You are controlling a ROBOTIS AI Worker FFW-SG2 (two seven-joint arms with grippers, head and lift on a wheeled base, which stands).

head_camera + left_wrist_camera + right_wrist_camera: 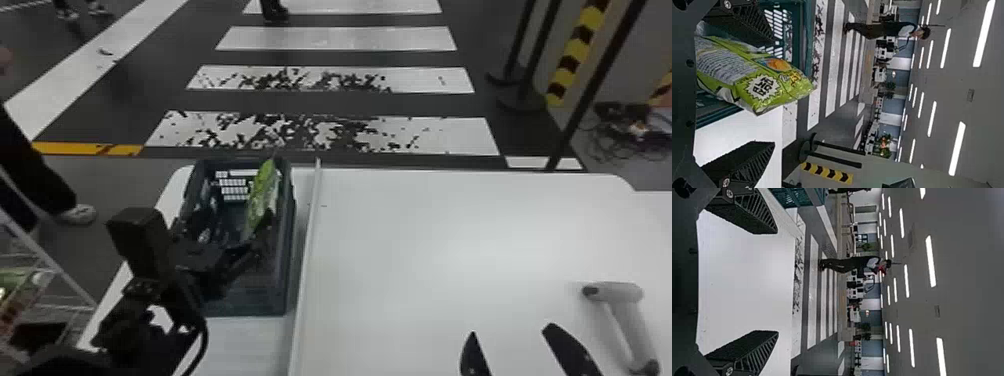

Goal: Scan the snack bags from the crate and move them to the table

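Observation:
A dark green crate (240, 305) stands at the table's left side, with a green snack bag (263, 192) upright along its right part. My left gripper (255, 240) reaches into the crate at the bag's near end. From the left wrist, the snack bag (750, 74) lies between the spread fingers of the left gripper (770, 94), nearer one finger and well apart from the other. My right gripper (510, 332) is over the table's near right part; the right gripper (777, 282) stands open with nothing between its fingers. A grey-white scanner (625, 320) lies to its right.
The white table (425, 240) carries a thin raised strip (308, 240) just right of the crate. A wire rack (60, 272) with goods stands at the left edge. Posts and a striped yellow-black pillar (575, 55) rise beyond the table at the right.

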